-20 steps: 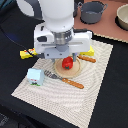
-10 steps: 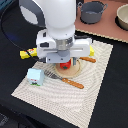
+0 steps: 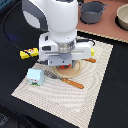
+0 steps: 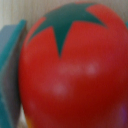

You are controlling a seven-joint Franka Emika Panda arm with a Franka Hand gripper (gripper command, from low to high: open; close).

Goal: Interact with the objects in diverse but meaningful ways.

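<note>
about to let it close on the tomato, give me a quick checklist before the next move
1. Round red tomato with green star top centred in wrist view: ok.
2. Gripper low over the round wooden plate: ok.
3. Jaws open or shut: open; whether starting to close, cannot tell.
4. Orange-handled fork clear of the gripper: ok, beside it.
5. White-blue milk carton upright, apart: ok.
6. Yellow rectangular box off the beige mat: ok.
</note>
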